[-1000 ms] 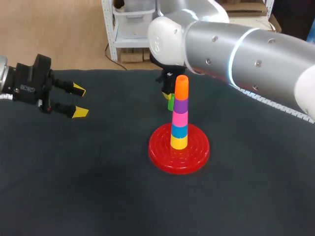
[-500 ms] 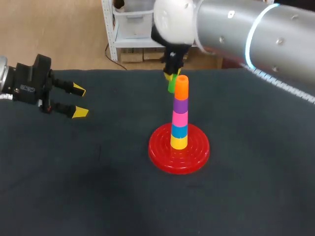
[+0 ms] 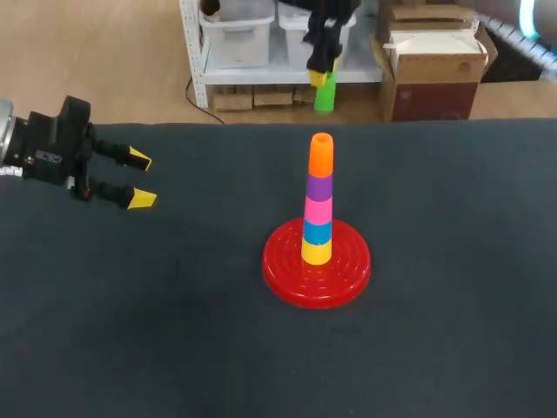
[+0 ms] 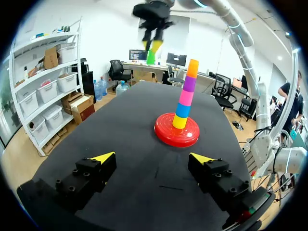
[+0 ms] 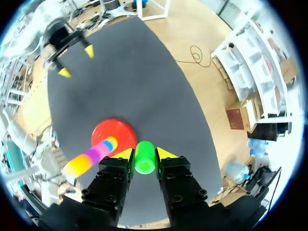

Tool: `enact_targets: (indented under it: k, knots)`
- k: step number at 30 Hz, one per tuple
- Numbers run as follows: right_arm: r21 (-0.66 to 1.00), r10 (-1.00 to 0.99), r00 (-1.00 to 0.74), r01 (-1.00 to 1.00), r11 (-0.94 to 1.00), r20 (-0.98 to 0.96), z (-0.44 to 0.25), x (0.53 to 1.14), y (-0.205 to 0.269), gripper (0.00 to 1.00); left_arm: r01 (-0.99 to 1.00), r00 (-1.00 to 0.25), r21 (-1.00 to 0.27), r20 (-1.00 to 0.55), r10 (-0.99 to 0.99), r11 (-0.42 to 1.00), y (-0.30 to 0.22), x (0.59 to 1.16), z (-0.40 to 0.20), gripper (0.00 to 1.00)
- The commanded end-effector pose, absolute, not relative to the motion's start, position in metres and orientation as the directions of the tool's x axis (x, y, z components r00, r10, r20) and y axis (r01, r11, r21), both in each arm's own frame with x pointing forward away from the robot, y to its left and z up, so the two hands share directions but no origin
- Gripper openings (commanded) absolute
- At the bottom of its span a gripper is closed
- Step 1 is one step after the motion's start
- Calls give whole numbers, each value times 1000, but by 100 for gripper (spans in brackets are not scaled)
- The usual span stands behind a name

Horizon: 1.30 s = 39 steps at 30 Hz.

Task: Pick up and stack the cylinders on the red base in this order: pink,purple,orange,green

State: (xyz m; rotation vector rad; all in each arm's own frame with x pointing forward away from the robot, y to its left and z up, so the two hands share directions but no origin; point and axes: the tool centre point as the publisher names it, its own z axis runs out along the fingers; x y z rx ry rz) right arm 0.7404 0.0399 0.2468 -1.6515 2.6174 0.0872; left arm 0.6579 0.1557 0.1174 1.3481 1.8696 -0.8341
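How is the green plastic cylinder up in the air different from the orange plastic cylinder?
The green plastic cylinder is pinched between the right gripper's yellow-tipped fingers; nothing holds the orange plastic cylinder. The green one hangs in the air, while the orange one sits on top of the stack of coloured cylinders on the round red base. Both stand upright and look like matching pieces.

No legible text, numbers or signs in any view. A small white label on the left gripper (image 3: 139, 178) body, 9 o'clock in head view, was too small to read.
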Motion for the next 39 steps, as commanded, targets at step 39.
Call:
enact_targets:
  k: [39]
  knots:
    - [58,-971,-21,-998,8,-237,284,609,47,0,960,-233,-107,-820,524,260,156,657,116,100]
